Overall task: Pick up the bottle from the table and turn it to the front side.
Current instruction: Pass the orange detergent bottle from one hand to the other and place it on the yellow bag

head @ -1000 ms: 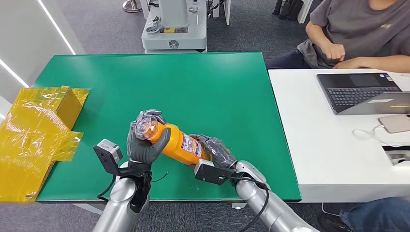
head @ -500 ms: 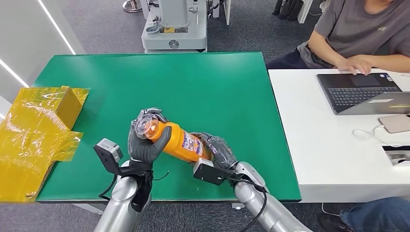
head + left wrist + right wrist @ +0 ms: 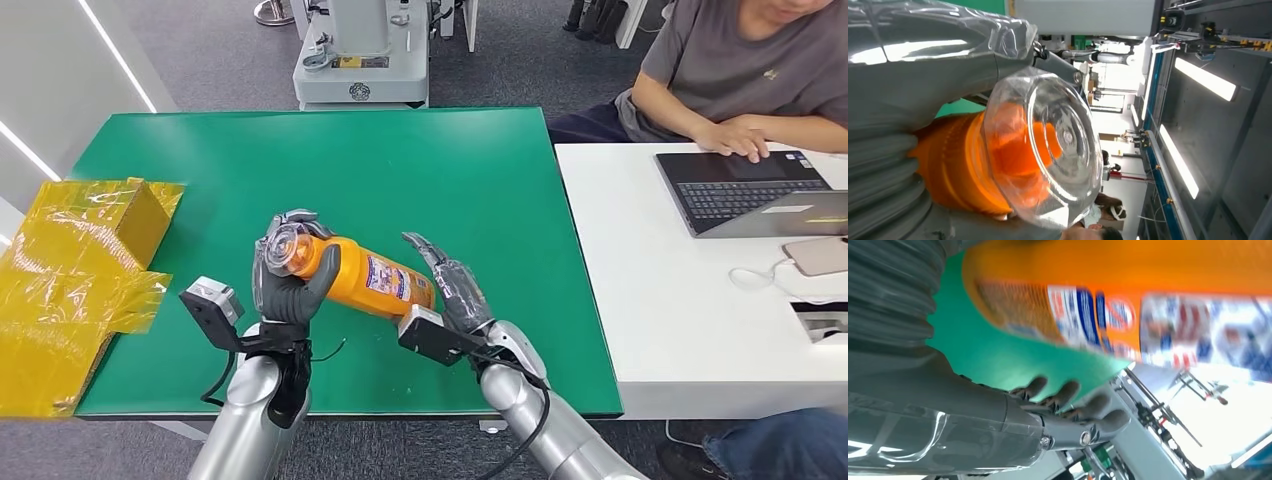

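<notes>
An orange bottle (image 3: 368, 282) with a clear cap and a blue and white label lies tilted above the green table (image 3: 440, 170), cap end toward the left. My left hand (image 3: 288, 282) grips it around the cap end; the left wrist view shows the clear cap (image 3: 1058, 150) close up with the left hand (image 3: 908, 90) wrapped around the neck. My right hand (image 3: 450, 280) is off the bottle's base, fingers stretched out beside it. In the right wrist view the bottle (image 3: 1128, 300) passes over the outstretched fingers (image 3: 1083, 410) of the right hand (image 3: 1008, 430) without touching them.
Crumpled yellow film over a box (image 3: 80, 270) lies at the table's left edge. A white desk (image 3: 680, 320) with a laptop (image 3: 755, 190) stands on the right, where a person (image 3: 740, 70) sits. A grey machine base (image 3: 360, 60) stands beyond the table.
My right hand has let go of the bottle's base and spread its fingers. The left hand has lifted the bottle slightly up and to the left. The person's hand moved onto the laptop.
</notes>
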Controlling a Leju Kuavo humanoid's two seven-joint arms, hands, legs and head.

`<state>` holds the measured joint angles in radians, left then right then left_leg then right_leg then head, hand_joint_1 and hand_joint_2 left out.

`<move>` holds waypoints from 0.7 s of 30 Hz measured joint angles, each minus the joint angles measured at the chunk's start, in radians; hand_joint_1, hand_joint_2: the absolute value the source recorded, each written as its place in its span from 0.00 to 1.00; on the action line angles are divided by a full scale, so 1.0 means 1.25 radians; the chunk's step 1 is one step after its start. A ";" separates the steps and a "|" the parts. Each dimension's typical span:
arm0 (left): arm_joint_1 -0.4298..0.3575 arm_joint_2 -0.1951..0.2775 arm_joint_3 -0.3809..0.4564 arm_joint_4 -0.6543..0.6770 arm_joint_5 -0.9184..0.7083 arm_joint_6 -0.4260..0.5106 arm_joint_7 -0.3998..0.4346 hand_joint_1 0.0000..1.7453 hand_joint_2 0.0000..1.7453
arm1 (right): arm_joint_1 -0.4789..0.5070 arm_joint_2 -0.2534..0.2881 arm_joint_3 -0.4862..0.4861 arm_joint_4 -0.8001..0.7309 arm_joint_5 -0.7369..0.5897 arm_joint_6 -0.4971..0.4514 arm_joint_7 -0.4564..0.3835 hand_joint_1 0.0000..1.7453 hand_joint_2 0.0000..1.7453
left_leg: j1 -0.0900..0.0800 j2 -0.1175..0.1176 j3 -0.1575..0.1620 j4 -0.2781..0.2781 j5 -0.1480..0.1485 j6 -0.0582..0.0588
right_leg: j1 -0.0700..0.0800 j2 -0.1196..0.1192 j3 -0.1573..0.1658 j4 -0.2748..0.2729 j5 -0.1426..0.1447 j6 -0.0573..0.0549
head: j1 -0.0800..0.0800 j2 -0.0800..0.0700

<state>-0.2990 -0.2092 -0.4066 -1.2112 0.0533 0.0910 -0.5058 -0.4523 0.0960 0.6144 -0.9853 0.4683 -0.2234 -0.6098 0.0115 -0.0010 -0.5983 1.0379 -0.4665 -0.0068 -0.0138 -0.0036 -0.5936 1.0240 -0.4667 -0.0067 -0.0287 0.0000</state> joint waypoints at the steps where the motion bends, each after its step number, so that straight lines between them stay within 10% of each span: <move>1: 0.000 0.001 0.001 0.000 0.003 0.003 0.000 1.00 1.00 | -0.002 0.001 -0.001 -0.006 -0.005 -0.004 0.003 0.00 1.00 | 0.000 0.000 0.000 0.000 0.000 0.000 | 0.000 0.000 0.000 0.000 0.000 0.000 | 0.000 0.000; 21: 0.008 0.037 0.049 -0.068 -0.016 0.079 -0.026 1.00 1.00 | 0.023 0.000 -0.015 -0.176 -0.060 -0.054 0.006 0.00 1.00 | 0.000 0.001 0.000 0.000 0.000 0.000 | 0.000 0.001 -0.001 0.000 0.000 0.000 | 0.000 0.000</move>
<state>-0.2889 -0.1635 -0.3451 -1.2968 0.0331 0.1900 -0.5378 -0.4231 0.0963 0.5955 -1.2056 0.3934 -0.2915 -0.6018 0.0116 0.0003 -0.5984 1.0378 -0.4665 -0.0070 -0.0137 -0.0018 -0.5949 1.0240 -0.4667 -0.0067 -0.0286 0.0000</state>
